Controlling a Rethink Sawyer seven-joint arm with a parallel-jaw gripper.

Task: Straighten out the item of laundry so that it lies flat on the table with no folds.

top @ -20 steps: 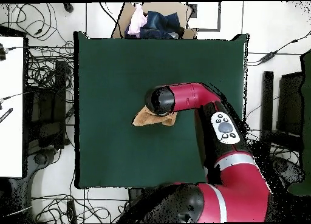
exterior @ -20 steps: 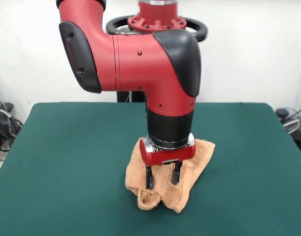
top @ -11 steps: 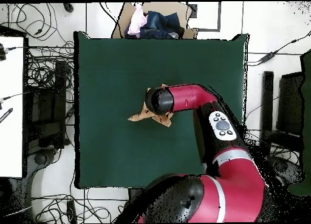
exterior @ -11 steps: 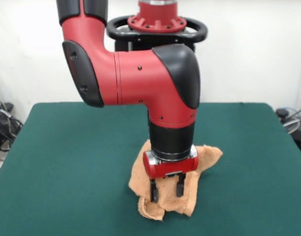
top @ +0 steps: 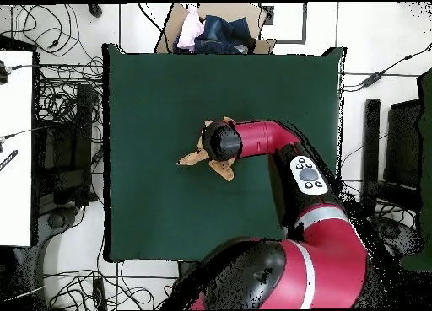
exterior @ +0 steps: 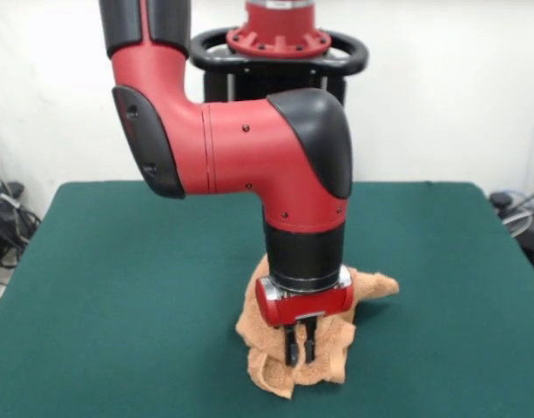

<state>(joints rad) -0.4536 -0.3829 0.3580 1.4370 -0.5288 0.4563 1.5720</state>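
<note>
Arm's wrist hides the upper middle of the towel (exterior: pixel 271 348) in the front view; overhead the wrist covers its middle, only peach corners stick out (top: pixel 192 158). Label and border bands can't be made out.

Gripper (exterior: pixel 299 345) points straight down over the towel, fingers (exterior: pixel 290 344) drawn close together with towel cloth pinched between them, so clamped on the towel. Half a second ago the fingers stood clearly apart; now they've closed, and the wrist has dropped slightly lower.

Towel sits bunched and creased near the middle of the table (exterior: pixel 118 287), well away from every edge, a bit toward the camera-side edge in the front view. One corner juts out to the right in the front view, narrower than before.

Only the overhead view shows the cardboard box of clothes (top: pixel 215 31) just past the table's top edge; both views show cables (top: pixel 63 105) on the floor by its left edge. Only the front view shows the fingers at all.
</note>
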